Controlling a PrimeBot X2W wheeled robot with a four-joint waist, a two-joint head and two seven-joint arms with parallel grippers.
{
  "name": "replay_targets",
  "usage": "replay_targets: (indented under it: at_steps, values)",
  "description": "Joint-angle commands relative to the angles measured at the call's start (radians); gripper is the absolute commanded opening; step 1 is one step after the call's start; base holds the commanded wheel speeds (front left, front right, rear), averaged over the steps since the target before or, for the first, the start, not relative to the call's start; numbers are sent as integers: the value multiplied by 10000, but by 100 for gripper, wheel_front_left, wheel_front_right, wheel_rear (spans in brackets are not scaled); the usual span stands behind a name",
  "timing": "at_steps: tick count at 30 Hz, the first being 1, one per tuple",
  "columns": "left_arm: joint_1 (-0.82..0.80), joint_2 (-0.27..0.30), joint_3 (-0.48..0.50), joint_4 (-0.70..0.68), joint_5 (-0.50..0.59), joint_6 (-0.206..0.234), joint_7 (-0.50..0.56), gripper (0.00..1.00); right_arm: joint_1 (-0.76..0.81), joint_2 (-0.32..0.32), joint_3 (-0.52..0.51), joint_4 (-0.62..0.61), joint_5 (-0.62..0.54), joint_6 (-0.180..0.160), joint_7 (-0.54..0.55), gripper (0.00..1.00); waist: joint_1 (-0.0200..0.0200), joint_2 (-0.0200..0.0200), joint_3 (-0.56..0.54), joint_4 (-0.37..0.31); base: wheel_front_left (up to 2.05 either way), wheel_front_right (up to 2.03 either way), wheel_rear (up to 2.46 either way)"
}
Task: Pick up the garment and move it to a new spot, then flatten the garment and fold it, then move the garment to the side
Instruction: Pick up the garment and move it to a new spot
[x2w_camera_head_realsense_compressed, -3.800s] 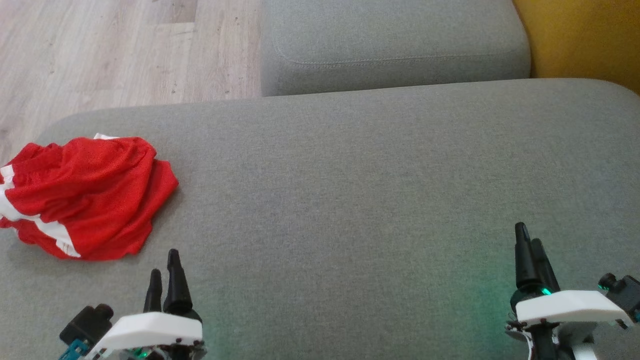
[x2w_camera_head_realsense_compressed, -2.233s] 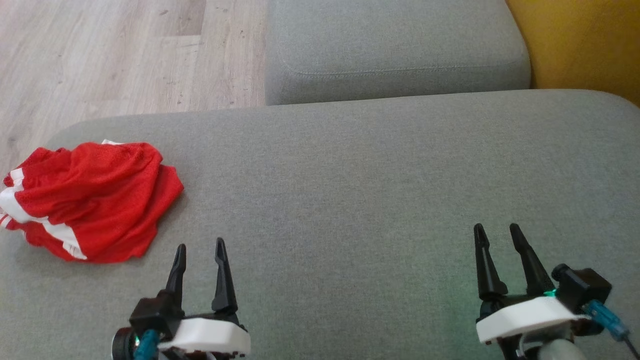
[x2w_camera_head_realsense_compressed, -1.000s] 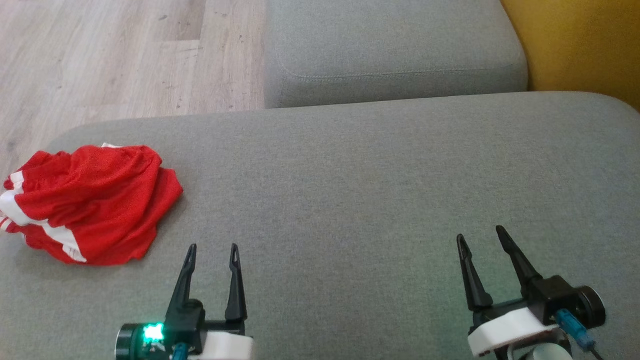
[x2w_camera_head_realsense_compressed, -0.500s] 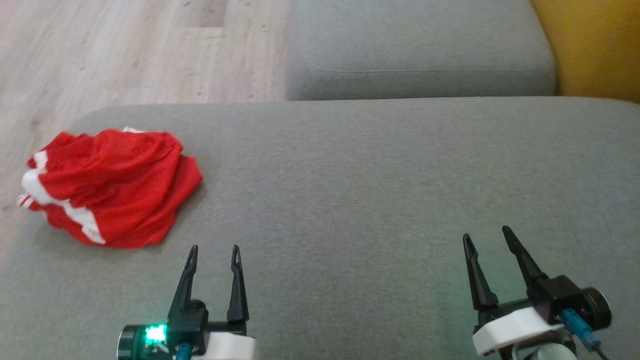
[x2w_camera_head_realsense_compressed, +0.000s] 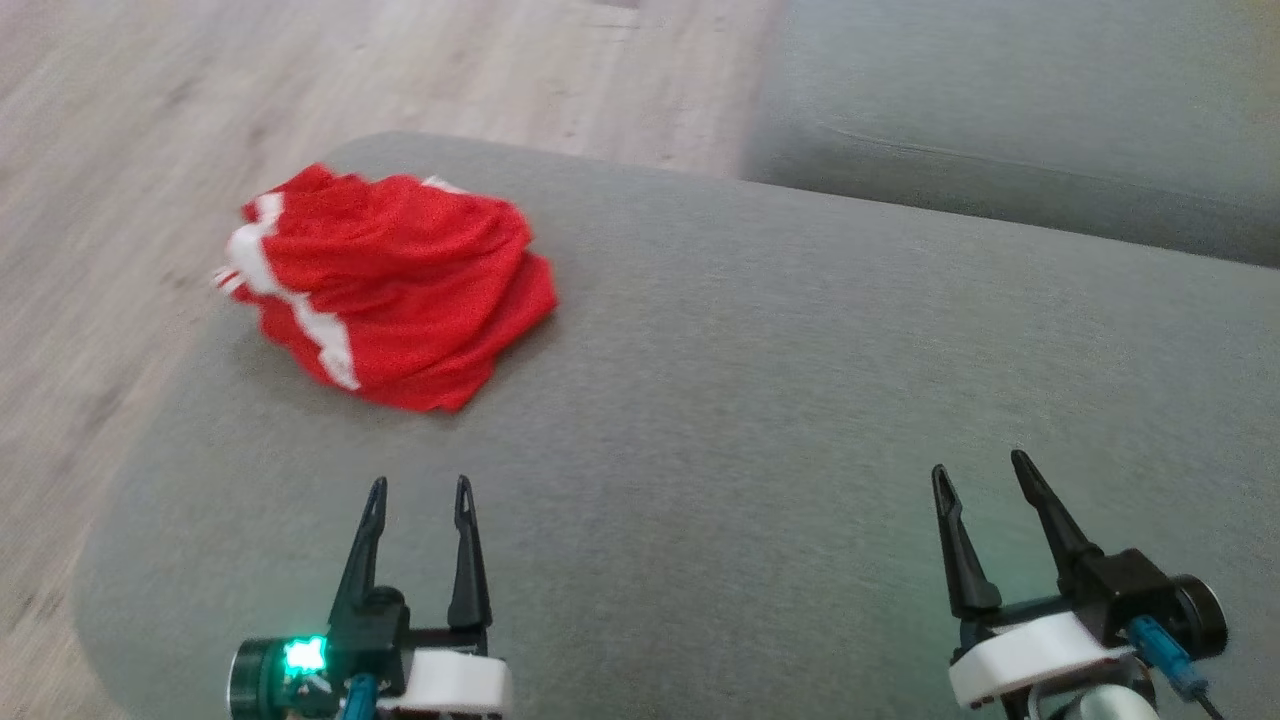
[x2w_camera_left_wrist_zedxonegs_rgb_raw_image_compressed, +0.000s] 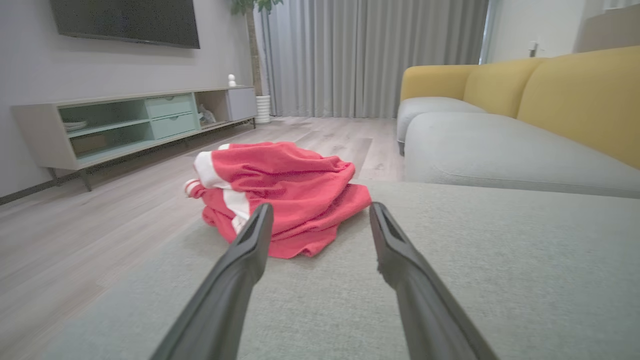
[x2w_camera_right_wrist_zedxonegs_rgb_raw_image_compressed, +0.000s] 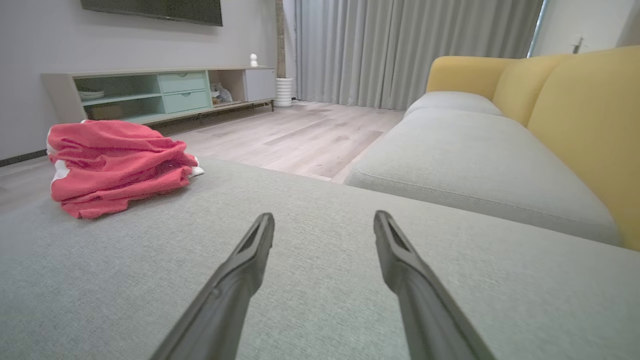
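Note:
A red garment (x2w_camera_head_realsense_compressed: 390, 280) with white stripes lies crumpled near the far left corner of the grey cushion (x2w_camera_head_realsense_compressed: 760, 400). My left gripper (x2w_camera_head_realsense_compressed: 420, 487) is open and empty, hovering above the cushion a short way in front of the garment. The left wrist view has the garment (x2w_camera_left_wrist_zedxonegs_rgb_raw_image_compressed: 280, 192) straight ahead, just beyond the open left gripper (x2w_camera_left_wrist_zedxonegs_rgb_raw_image_compressed: 320, 210). My right gripper (x2w_camera_head_realsense_compressed: 980, 467) is open and empty over the cushion's right part. Seen from the right wrist, the garment (x2w_camera_right_wrist_zedxonegs_rgb_raw_image_compressed: 115, 165) lies far off to the left of the open right gripper (x2w_camera_right_wrist_zedxonegs_rgb_raw_image_compressed: 324, 220).
The cushion's left edge drops to a pale wood floor (x2w_camera_head_realsense_compressed: 120, 180). A second grey seat cushion (x2w_camera_head_realsense_compressed: 1000, 110) lies beyond. A yellow sofa back (x2w_camera_right_wrist_zedxonegs_rgb_raw_image_compressed: 575, 115) runs along the right. A low TV cabinet (x2w_camera_left_wrist_zedxonegs_rgb_raw_image_compressed: 130, 120) stands against the left wall.
The whole head view has swung left, so the garment now sits nearer the picture's centre; the camera turned. Both grippers turned early on and stayed open.

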Motion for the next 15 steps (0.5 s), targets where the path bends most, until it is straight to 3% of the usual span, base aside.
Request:
replay_targets:
  at_steps: [1,9,15]
  values:
    - [-540,18,317,-343,-31,74,-97,100,-328,-108,216,-293,51,-7,-109,100,0,0,117,673,0,0,0]
    - [-565,18,401,-561,70,177,-97,100,-320,-108,122,-293,-25,-7,-109,100,0,0,435,1710,0,0,0]
    - [-1444,26,661,-1656,569,281,-97,100,-487,-194,-85,-452,-655,-7,-109,100,0,0,1533,1849,0,0,0]
